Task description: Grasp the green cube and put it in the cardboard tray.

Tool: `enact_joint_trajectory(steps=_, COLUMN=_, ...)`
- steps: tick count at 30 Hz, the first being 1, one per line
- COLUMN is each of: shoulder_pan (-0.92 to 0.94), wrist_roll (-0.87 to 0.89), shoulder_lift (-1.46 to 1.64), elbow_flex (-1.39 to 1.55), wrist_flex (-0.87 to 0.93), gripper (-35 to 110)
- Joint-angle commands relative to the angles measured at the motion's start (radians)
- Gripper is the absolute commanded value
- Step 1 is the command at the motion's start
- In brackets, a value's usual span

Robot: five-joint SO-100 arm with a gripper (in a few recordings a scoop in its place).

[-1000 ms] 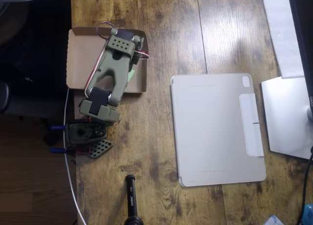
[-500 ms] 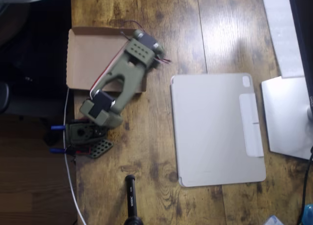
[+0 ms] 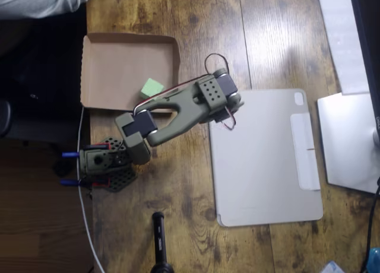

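Observation:
The green cube point(image 3: 152, 86) lies inside the cardboard tray point(image 3: 113, 62), near the tray's lower right corner, with nothing touching it. My olive-green arm stretches from its base at the lower left out to the right. Its gripper point(image 3: 223, 105) hangs over the left edge of the grey tablet cover, well to the right of the tray and apart from the cube. The wrist block hides the fingers from above, so how the jaws stand is not visible.
A grey tablet cover point(image 3: 264, 157) fills the middle right of the wooden table. White flat objects point(image 3: 347, 139) lie at the right edge. A black pole point(image 3: 159, 243) stands at the bottom. The arm's base point(image 3: 105, 163) sits by the table's left edge. A person's sleeve point(image 3: 41, 0) is at the top left.
The arm has swung from above the tray to the right, ending over the tablet cover's edge. The green cube, previously under the arm, now lies uncovered in the tray.

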Motion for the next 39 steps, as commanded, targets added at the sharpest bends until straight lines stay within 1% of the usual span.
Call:
enact_joint_trajectory(steps=1, shoulder_pan=0.034, wrist_roll=0.018, shoulder_lift=0.067, elbow_flex=0.063, wrist_flex=0.029, gripper=0)
enact_joint_trajectory(steps=12, shoulder_pan=0.114, wrist_roll=-0.044, shoulder_lift=0.054, elbow_flex=0.156, wrist_flex=0.031, gripper=0)
enact_joint_trajectory(steps=21, shoulder_pan=0.192, wrist_roll=-0.081, shoulder_lift=-0.115, elbow_flex=0.169, wrist_flex=0.029, gripper=0)
enact_joint_trajectory(steps=27, shoulder_pan=0.235, wrist_roll=-0.098, shoulder_lift=-0.055, elbow_flex=0.169, wrist_flex=0.029, gripper=0)
enact_joint_trajectory(steps=39, shoulder_pan=0.249, wrist_roll=-0.107, shoulder_lift=-0.012, elbow_flex=0.164, wrist_flex=0.029, gripper=0)
